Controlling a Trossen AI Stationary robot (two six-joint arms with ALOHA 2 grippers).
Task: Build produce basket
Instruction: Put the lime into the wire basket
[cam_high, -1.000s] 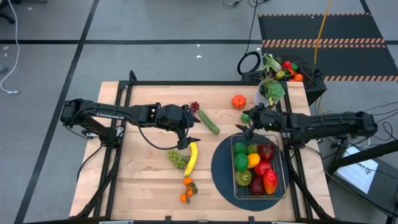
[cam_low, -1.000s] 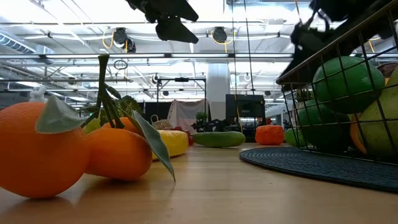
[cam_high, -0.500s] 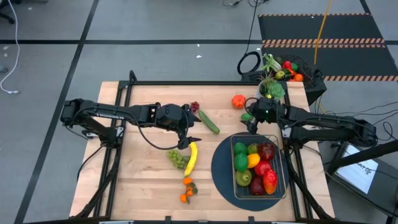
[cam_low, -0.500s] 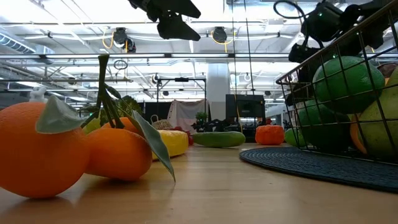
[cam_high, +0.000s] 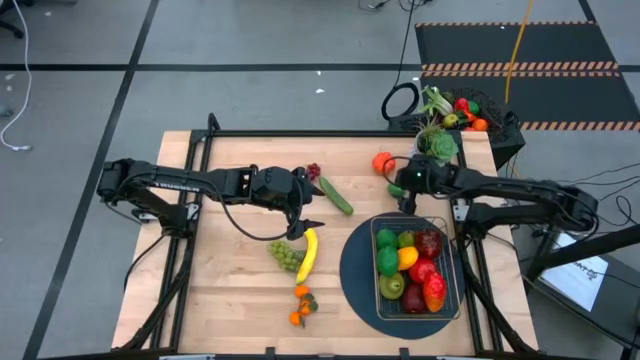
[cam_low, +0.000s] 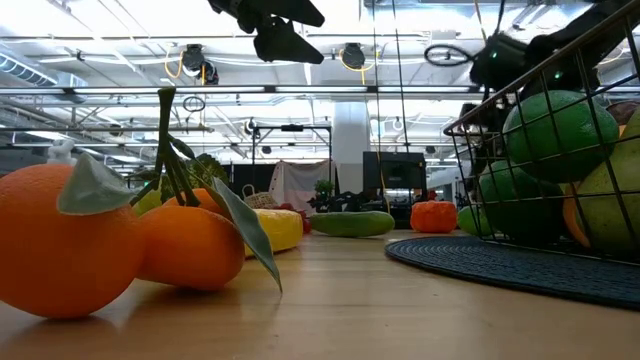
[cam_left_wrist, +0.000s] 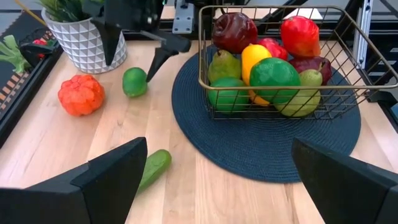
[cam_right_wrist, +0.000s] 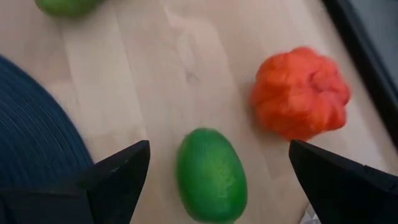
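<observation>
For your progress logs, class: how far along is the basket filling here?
Done: the basket holds several fruits. In hand: the open right gripper hovers over the lime. Left: pumpkin-like piece, cucumber, banana, grapes, oranges. The open left gripper waits above the banana.

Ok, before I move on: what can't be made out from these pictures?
- Lime: the right gripper partly covers it in the high view, and the wrist picture's edge cuts off its near end.
- Basket: the low view crops it at the right edge, so only part of its contents shows.
- Small fruits at the table's near edge: too small in the high view to count.
- Left gripper: only its dark underside shows in the low view.
</observation>
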